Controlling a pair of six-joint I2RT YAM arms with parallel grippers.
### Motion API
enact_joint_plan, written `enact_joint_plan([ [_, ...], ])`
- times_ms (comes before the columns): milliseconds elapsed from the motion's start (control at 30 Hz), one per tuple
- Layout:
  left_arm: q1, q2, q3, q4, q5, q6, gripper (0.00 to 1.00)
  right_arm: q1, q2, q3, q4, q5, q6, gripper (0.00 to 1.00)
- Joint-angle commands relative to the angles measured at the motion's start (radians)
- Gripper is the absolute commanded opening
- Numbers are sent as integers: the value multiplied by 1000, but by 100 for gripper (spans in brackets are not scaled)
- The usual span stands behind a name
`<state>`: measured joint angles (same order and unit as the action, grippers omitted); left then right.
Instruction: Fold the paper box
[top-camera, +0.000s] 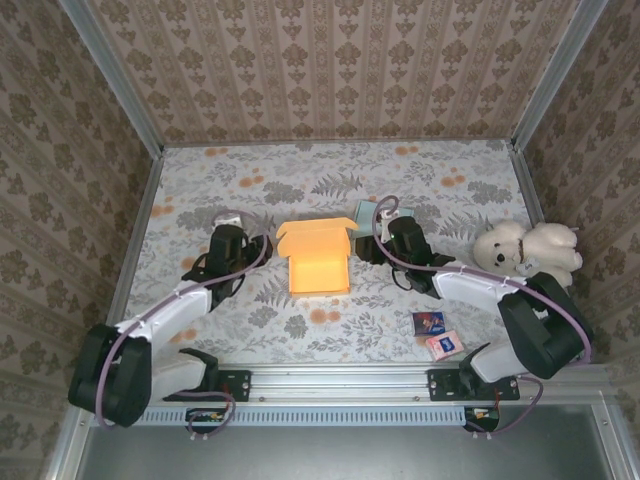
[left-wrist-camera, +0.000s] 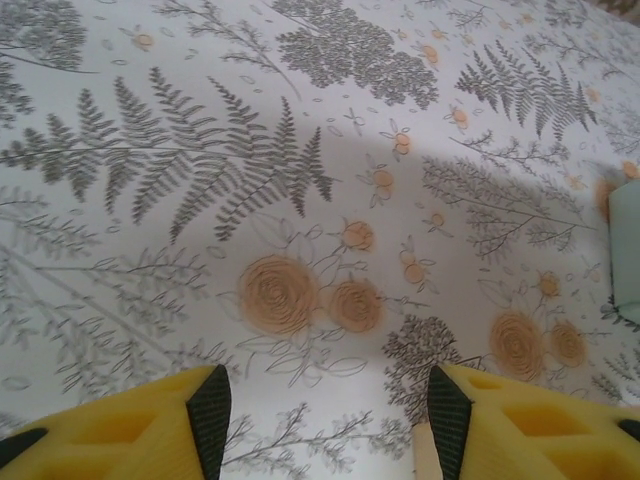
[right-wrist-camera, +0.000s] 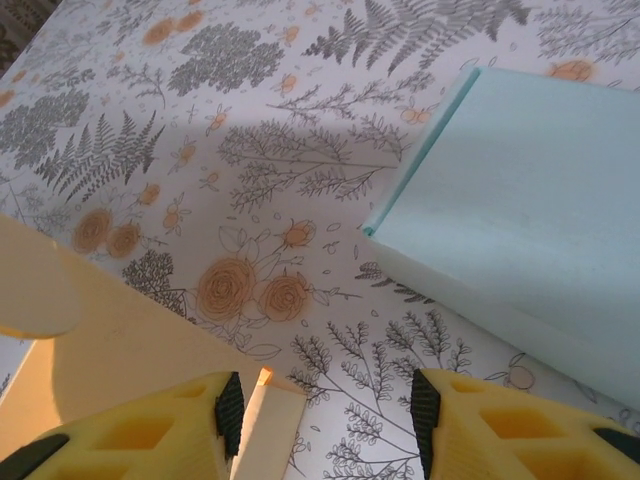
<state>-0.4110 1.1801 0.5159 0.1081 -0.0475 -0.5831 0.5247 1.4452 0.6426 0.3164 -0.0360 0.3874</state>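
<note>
**Both claws parted, box not gripped**

Top view: the paper box (top-camera: 318, 258) sits mid-table, open side up, flaps splayed at its far end. My left gripper (top-camera: 230, 232) is off to its left, apart from it. My right gripper (top-camera: 385, 225) is just beside the far right flap (top-camera: 349, 232), with a teal block (top-camera: 366, 214) close behind. A plush toy (top-camera: 528, 250) and cards (top-camera: 437, 335) lie well off to the right.

Left wrist: jaws wide over bare tablecloth (left-wrist-camera: 300, 200), nothing between them.

Right wrist: jaws parted, with the flap's edge poking in beside the left pad (right-wrist-camera: 230, 405), not pinched. The teal block is just ahead on the right.

Risks, my call: closing now probably catches just the flap's corner, creasing it or dragging the light box. Nothing on the left braces the box, so it could slide. Pushing forward could bump the teal block.
</note>
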Motion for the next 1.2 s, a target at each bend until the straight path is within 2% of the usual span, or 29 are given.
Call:
enact_joint_plan([
  [0, -14, 38, 36, 46, 51, -17, 57, -3, 29, 27, 53, -65, -16, 50],
  [567, -190, 119, 59, 66, -17, -13, 57, 15, 106, 34, 119, -182, -47, 49],
  [900, -266, 95, -7, 68, -101, -20, 56, 54, 82, -25, 123, -155, -101, 49],
  [1167, -362, 39, -51, 9, -222, -27, 54, 78, 29, -97, 134, -118, -111, 48],
])
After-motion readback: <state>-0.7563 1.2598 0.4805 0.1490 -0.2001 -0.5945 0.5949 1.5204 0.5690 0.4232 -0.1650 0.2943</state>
